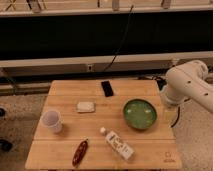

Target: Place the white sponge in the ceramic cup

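Note:
The white sponge [85, 106] lies flat on the wooden table [65, 90], left of centre. The ceramic cup [51, 121] stands upright near the left edge, a short way in front and to the left of the sponge. Its inside looks pale lilac and empty. My white arm [187, 86] hangs over the table's right edge, well to the right of both. My gripper is out of view, with only the arm's bulky segments showing.
A wide green bowl [140, 113] sits right of centre. A white bottle with a label [118, 144] lies on its side at the front. A flat black object [107, 88] lies at the back and a dark red packet [80, 152] at the front left.

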